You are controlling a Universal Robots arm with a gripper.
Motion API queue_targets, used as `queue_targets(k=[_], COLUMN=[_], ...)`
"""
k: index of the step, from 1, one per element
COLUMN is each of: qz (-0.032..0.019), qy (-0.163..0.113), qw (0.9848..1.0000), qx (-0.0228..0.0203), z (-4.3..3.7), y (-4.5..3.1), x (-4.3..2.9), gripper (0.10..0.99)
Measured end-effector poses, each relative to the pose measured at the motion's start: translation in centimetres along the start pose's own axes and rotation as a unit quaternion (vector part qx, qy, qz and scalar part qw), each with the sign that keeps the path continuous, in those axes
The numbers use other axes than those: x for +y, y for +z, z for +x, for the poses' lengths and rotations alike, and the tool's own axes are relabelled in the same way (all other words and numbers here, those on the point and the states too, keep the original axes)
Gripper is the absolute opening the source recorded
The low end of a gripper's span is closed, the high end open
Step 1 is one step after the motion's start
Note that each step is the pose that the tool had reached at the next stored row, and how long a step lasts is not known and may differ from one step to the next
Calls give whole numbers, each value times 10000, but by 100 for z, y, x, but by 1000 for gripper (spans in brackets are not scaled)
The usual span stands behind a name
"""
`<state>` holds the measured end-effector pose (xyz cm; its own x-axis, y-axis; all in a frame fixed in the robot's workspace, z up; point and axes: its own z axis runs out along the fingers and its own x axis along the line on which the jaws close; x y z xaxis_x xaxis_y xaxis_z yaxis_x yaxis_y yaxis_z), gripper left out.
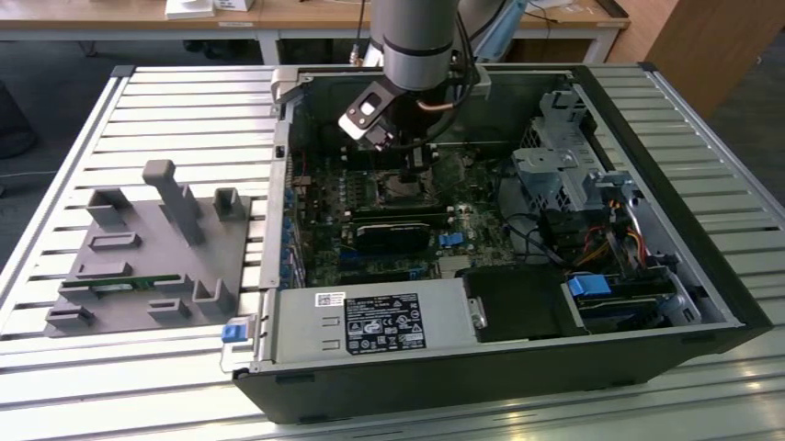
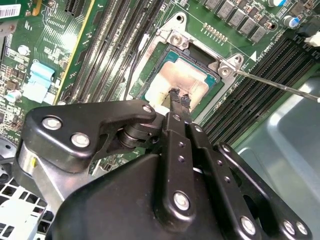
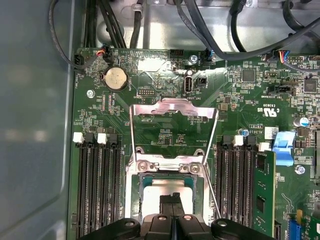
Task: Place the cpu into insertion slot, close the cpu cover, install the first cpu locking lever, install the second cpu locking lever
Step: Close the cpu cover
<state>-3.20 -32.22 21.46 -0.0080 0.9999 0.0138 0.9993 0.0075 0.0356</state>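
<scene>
My gripper [image 2: 179,97] is clenched, fingers together with nothing between them, tips over one edge of the cpu [image 2: 186,75]. The cpu lies flat in the insertion slot [image 3: 165,167], mid-board on the motherboard [image 3: 165,75], between two banks of memory slots [image 3: 95,190].

Handling estimate: light, rigid and thin, with a smooth, slippery top and a fragile underside. Grip it by opposite edges only.

The first wrist view shows the cpu cover [image 3: 172,107] swung open beyond the slot. The second wrist view shows instead a thin locking lever [image 2: 275,86] running out from the slot's corner.
</scene>
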Motion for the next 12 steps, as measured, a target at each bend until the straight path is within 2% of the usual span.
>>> queue_targets(k=[12], qz=[-1], qy=[0], qw=[10000], qx=[1], z=[1], y=[-38], x=[2], gripper=[106])
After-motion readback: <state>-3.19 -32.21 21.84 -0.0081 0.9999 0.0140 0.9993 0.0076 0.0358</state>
